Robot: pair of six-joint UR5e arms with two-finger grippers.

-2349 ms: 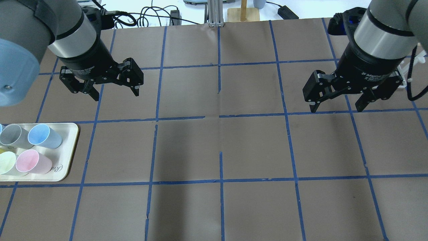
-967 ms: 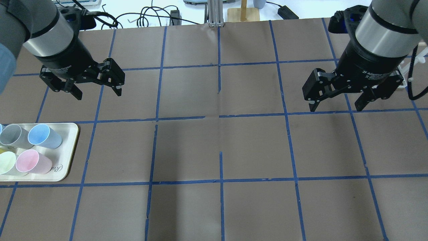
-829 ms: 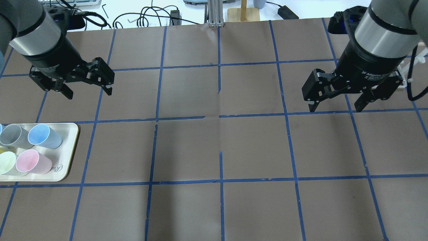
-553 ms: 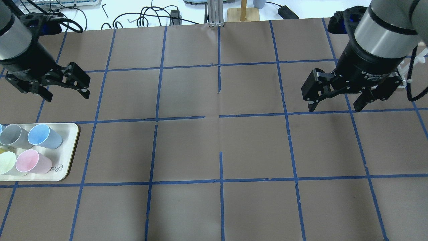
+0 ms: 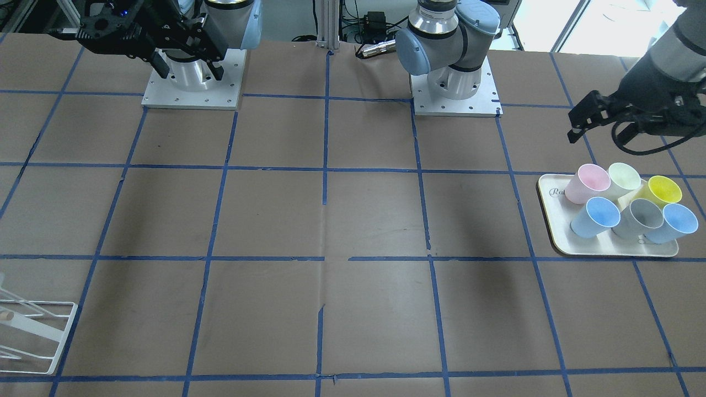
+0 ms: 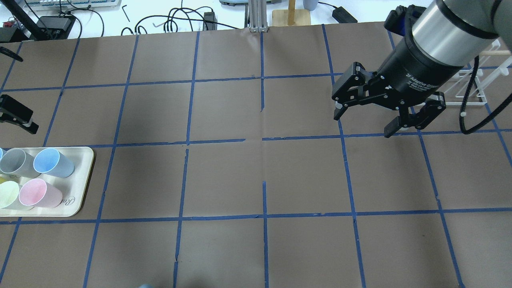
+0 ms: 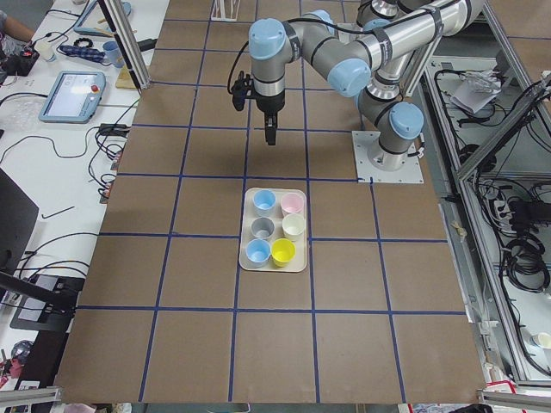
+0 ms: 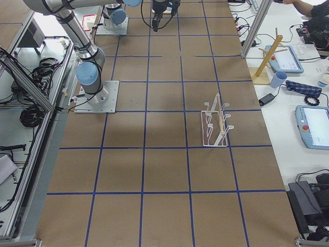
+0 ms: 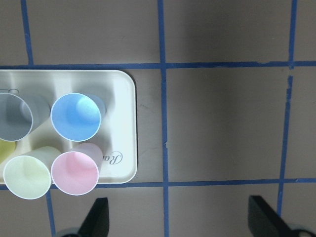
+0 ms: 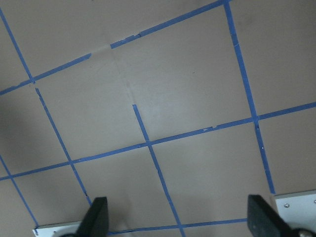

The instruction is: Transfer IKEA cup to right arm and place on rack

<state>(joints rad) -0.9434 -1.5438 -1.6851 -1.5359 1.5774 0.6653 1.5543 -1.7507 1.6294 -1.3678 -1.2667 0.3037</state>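
Observation:
Two pale blue cups stand on the cream tray [image 5: 554, 231] with pink, pale green, yellow and grey cups. One blue cup [image 5: 600, 216] is at the tray's corner; it shows in the overhead view [image 6: 52, 162] and the left wrist view [image 9: 76, 116]. Its twin [image 5: 674, 222] stands at the other end. My left gripper [image 5: 598, 135] is open and empty, high beside the tray; the overhead view shows only one finger [image 6: 18, 117]. My right gripper [image 6: 363, 125] is open and empty over the table's right half. The white wire rack [image 6: 476, 86] stands behind it.
The rack also shows at the front-facing view's lower left [image 5: 33, 331]. Brown paper with blue tape lines covers the table [image 6: 264, 176]. Cables and a wooden stand [image 6: 291, 16] lie past the far edge. Both arm bases [image 5: 455, 88] are bolted to the table.
My left arm has swung left, almost out of the overhead view, to beside the tray. My right gripper has turned and moved left toward the table's middle. Both stay open.

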